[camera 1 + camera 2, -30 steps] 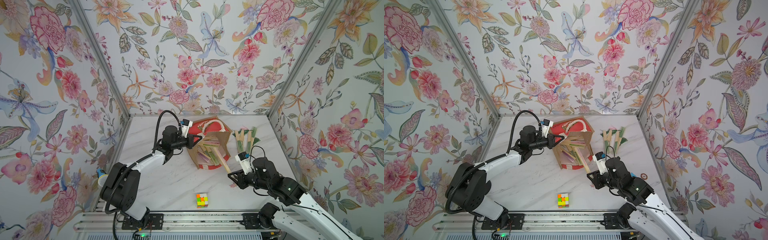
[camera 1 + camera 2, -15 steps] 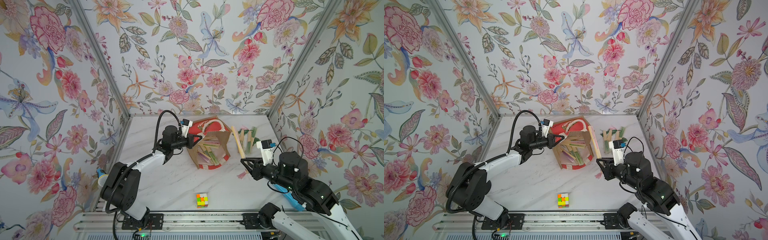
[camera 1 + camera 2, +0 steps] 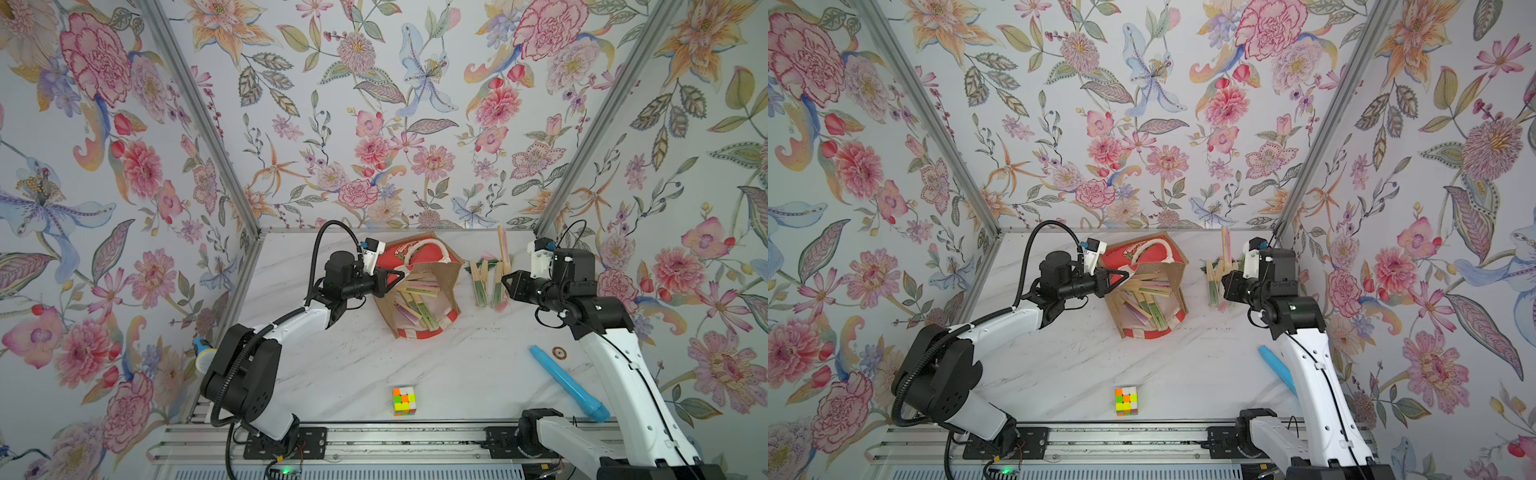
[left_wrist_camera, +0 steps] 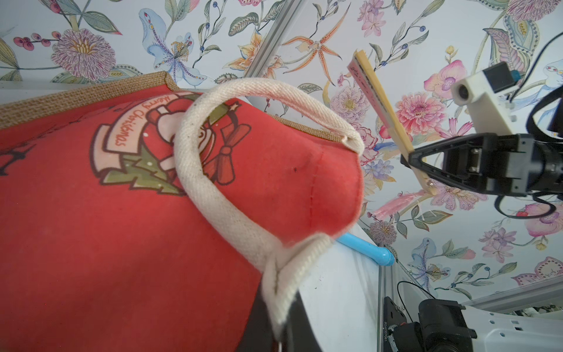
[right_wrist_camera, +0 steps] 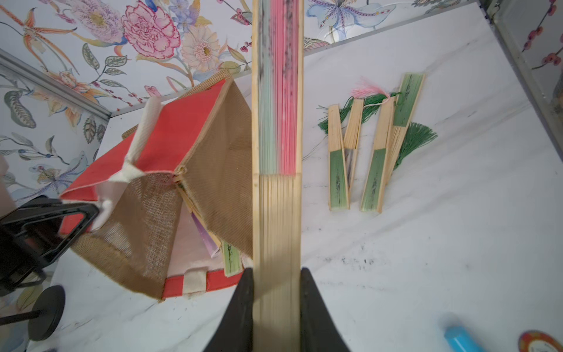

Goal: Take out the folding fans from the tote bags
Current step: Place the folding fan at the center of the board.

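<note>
Right gripper (image 5: 275,275) pinching closed pink-and-green bamboo folding fan (image 5: 277,137) by bare stick end, hovering above white marble counter (image 3: 415,361); green-pleated fans (image 5: 374,152) lying just beside. Left gripper (image 3: 397,275) clamping white handle of boxy brown jute tote bag (image 3: 451,270); more fans (image 3: 415,299) lying inside, near its tips. Fan judged light, stiff, slick: gripping sticks, not pleats.

Marble-look table (image 3: 353,365), floral wallpaper (image 3: 374,104) on every wall. A colourful puzzle cube (image 3: 404,400) sits near the front edge, well apart from the rest. Over on the right lies a light-blue plastic tube (image 3: 569,384), with a little round disc (image 3: 559,353) just beside its far end. There's a small blue-topped thing (image 3: 203,356) past the table's left edge, can't tell what.
</note>
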Controlling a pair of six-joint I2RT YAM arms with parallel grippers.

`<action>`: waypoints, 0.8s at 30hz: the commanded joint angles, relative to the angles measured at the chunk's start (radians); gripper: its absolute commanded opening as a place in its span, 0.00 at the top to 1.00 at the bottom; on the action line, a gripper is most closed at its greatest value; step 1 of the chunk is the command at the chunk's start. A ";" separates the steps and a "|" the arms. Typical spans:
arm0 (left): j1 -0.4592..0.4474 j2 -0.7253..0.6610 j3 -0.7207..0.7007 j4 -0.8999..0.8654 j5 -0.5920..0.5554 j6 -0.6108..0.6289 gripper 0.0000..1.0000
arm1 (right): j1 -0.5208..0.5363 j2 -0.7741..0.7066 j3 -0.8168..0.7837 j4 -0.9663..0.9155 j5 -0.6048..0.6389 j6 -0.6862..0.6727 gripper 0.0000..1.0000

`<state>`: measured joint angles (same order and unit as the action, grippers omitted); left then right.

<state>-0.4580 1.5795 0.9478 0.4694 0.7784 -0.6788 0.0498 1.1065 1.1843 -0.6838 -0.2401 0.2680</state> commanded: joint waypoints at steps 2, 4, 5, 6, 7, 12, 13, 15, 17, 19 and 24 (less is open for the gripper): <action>0.010 -0.009 0.000 -0.009 0.004 -0.019 1.00 | -0.064 0.134 0.000 0.158 -0.034 -0.056 0.91; 0.009 -0.008 0.000 -0.010 0.005 -0.019 1.00 | -0.078 0.215 -0.002 0.191 0.019 -0.076 0.90; 0.010 -0.008 0.000 -0.012 0.003 -0.018 1.00 | -0.084 0.257 -0.003 0.211 0.035 -0.083 0.84; 0.010 -0.008 0.000 -0.012 0.002 -0.019 1.00 | -0.089 0.296 -0.003 0.233 0.047 -0.082 0.84; 0.010 -0.008 0.000 -0.010 0.001 -0.021 1.00 | -0.093 0.337 -0.005 0.256 0.054 -0.080 0.85; 0.009 -0.007 0.000 -0.018 -0.007 -0.020 1.00 | -0.090 0.530 0.021 0.332 0.048 -0.058 0.85; 0.010 -0.008 0.000 -0.020 -0.008 -0.018 1.00 | -0.087 0.566 0.030 0.343 0.052 -0.058 0.85; 0.010 -0.008 -0.001 -0.020 -0.008 -0.019 1.00 | -0.082 0.626 0.050 0.352 0.074 -0.054 0.85; 0.010 -0.008 0.001 -0.025 -0.009 -0.018 1.00 | -0.080 0.679 0.070 0.348 0.079 -0.054 0.83; 0.010 -0.009 0.005 -0.028 -0.013 -0.018 1.00 | -0.077 0.716 0.081 0.348 0.096 -0.050 0.82; 0.010 -0.008 0.014 -0.032 -0.013 -0.018 1.00 | -0.076 0.783 0.089 0.341 0.091 -0.043 0.73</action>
<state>-0.4580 1.5795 0.9478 0.4660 0.7776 -0.6785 -0.0330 1.8683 1.2476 -0.3565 -0.1600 0.2169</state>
